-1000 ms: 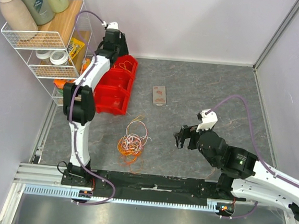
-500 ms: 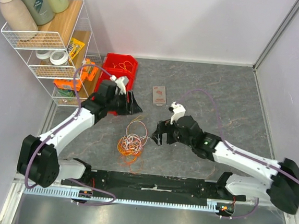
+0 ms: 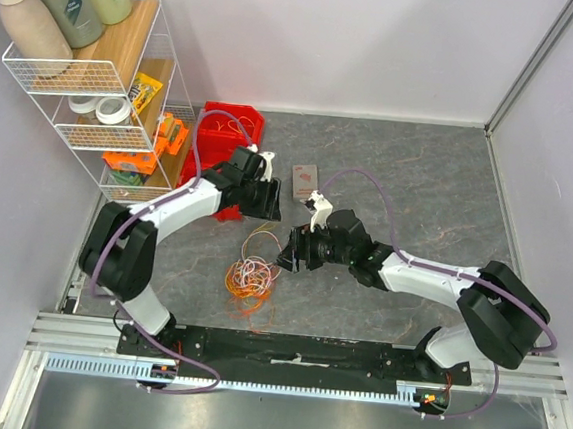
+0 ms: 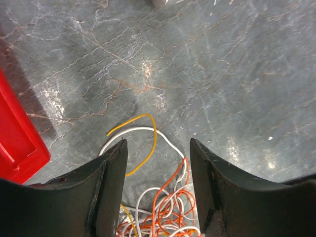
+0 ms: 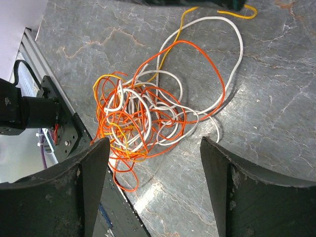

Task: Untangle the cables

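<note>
The left arm (image 3: 182, 205) stood on its base at 7 o'clock of the overhead view. It folded sharply at the elbow and stretched its forearm out between 2 and 3 o'clock. The left hand (image 3: 270, 211) tipped downward, pointing between 4 and 5 o'clock. Its two dark fingers (image 4: 111, 182) stood apart and roughly parallel.

The right arm (image 3: 431, 279) stood on its base at 5 o'clock and doubled back at the elbow. Its forearm lay low and long between 9 and 10 o'clock. The right hand (image 3: 288, 260) pointed toward 8 o'clock with its jaws spread wide. The two hands faced each other, near but not touching.
</note>
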Tool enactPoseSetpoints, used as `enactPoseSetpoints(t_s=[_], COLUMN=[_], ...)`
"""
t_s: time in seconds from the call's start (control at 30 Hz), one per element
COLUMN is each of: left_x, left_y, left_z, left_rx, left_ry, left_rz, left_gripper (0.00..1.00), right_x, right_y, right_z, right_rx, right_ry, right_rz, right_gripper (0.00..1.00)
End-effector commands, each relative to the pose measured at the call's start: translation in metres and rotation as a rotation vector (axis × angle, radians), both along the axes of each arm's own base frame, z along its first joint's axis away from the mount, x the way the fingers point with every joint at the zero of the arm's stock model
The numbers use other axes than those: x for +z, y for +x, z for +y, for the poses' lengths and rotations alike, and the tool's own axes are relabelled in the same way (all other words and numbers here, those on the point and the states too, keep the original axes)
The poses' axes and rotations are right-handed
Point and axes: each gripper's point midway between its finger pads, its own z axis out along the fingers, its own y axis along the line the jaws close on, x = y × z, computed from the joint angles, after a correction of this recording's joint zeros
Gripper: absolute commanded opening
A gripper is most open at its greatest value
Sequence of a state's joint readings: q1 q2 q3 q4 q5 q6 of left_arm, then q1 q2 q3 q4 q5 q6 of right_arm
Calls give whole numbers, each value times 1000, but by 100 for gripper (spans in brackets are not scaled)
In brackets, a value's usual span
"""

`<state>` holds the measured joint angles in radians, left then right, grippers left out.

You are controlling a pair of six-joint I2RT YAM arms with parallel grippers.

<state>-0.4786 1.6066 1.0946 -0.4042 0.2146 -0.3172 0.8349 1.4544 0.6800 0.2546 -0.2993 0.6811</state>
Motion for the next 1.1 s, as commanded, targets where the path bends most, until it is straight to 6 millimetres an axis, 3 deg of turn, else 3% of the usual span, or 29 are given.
enactPoseSetpoints(t_s=[0.0,0.13,0.23,0.33,0.43,0.53,0.73,0.83,0.93,1.0,1.07], left_x=[-8,-27,-26,-6,26,73,180,243,321,375,435], left_y=[7,11,8,3,-10,-28,-69,-87,-105,-119,-140], left_z=[-4,4,1,0,-3,-13,-31,-32,-25,-18,-9], left_rx=[-51,-24,-33,-27,-37,-82,-199,-244,-286,-311,-334], left_ry=[86,164,160,125,45,-90,-367,-477,-571,-633,-718], left_rz=[-17,0,3,-19,-56,-110,-231,-334,-503,-633,-770], left_gripper=[60,50,24,4,2,2,2,2,2,2,2], right_x=[22,19,13,8,-4,-6,-14,-21,-41,-51,-57], right_y=[4,2,6,16,28,32,46,45,43,44,45], right_z=[9,-1,-2,0,9,29,50,54,48,40,33], right_rx=[38,8,-2,-4,14,74,91,81,34,-8,-38], right_ry=[56,55,58,76,95,133,172,201,174,150,130], right_rz=[-44,-50,-38,-22,32,61,86,125,178,195,199], right_gripper=[81,82,82,82,74,68,67,41,12,1,0])
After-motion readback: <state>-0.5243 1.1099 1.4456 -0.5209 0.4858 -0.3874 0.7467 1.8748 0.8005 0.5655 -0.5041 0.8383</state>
